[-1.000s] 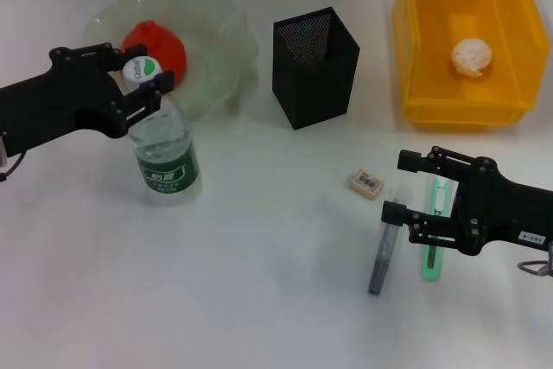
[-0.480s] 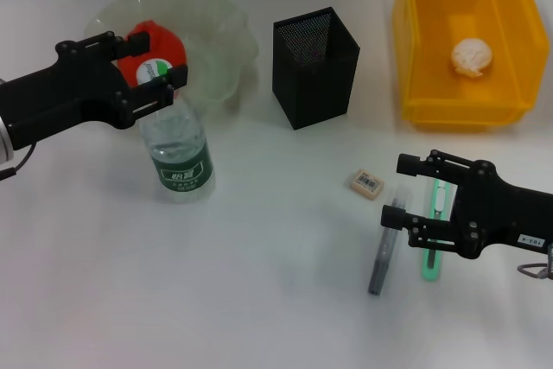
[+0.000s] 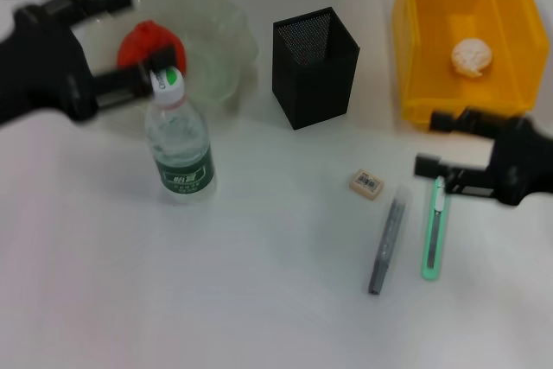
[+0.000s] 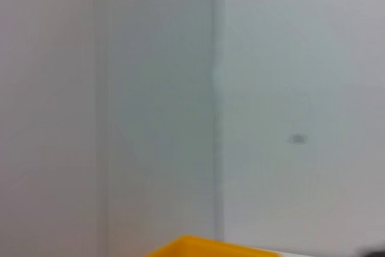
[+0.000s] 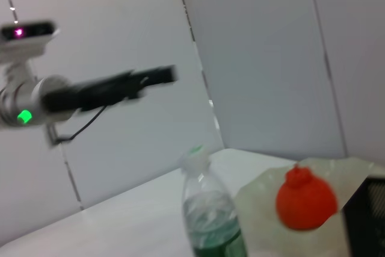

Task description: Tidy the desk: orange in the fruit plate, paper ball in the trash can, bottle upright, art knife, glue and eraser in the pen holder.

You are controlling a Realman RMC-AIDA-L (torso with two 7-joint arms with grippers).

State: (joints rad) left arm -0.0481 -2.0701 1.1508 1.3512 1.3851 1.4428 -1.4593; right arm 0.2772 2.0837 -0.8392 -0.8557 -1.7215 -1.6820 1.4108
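Note:
The clear bottle (image 3: 180,140) with a green label stands upright on the table, free of any gripper; it also shows in the right wrist view (image 5: 210,215). The orange (image 3: 149,43) lies in the glass fruit plate (image 3: 226,28). The paper ball (image 3: 471,55) lies in the yellow trash can (image 3: 415,58). The eraser (image 3: 367,184), the grey glue stick (image 3: 387,244) and the green art knife (image 3: 435,231) lie on the table. The black mesh pen holder (image 3: 315,66) stands at the back. My left gripper (image 3: 128,41) is open, up and left of the bottle cap. My right gripper (image 3: 439,142) is open above the knife's far end.
The yellow trash can stands just behind my right gripper. The fruit plate sits close behind the bottle. In the right wrist view the left arm (image 5: 108,88) hangs above the bottle, and the orange (image 5: 305,200) shows in the plate. The left wrist view shows only wall and the can's rim (image 4: 210,248).
My left gripper has let go of the bottle cap and pulled up and to the left; the bottle stays upright. My right gripper has drawn back to the right, away from the glue stick.

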